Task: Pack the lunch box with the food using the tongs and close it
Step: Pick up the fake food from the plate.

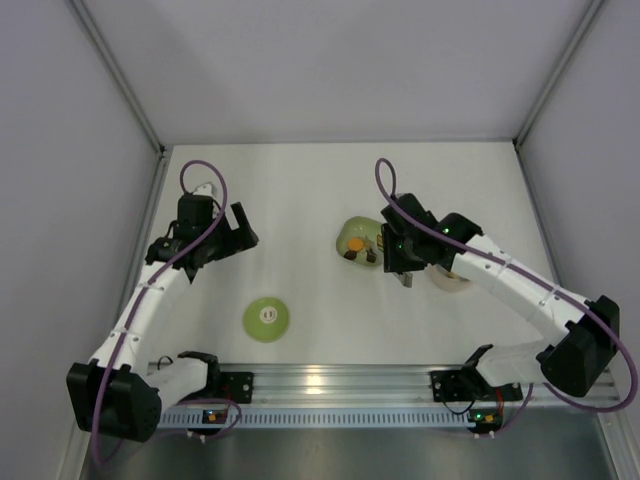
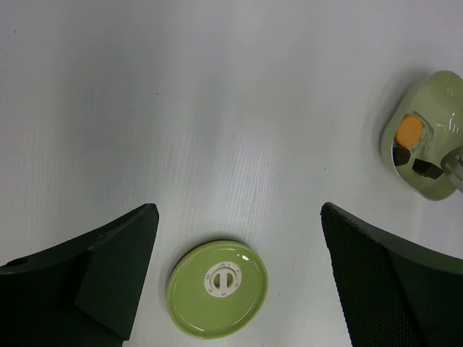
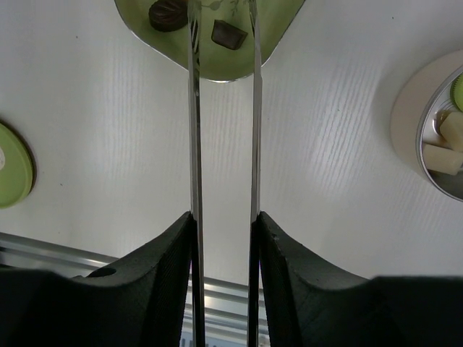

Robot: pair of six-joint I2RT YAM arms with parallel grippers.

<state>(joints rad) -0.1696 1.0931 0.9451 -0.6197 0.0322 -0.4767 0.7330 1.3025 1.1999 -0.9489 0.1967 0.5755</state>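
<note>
Silver and slim, the tongs run straight out from the right gripper, whose black fingers press on the outside of both tong arms, clamped on them. The far ends reach over the light-green dish, where a dark brown chunk sits between the two tong arms. The lunch box stands open just right of that gripper, apart from the tongs.

The left gripper hangs over the table with its fingers wide apart, holding nothing. The lid lies flat toward the front edge, well apart from the lunch box.

The table is white, with pale grey walls on three sides.

There are two grippers, one pair of tongs, one lid, one dish and one lunch box. The dish holds one orange chunk and two dark brown ones. The lunch box shows at least two whitish-yellow chunks.
</note>
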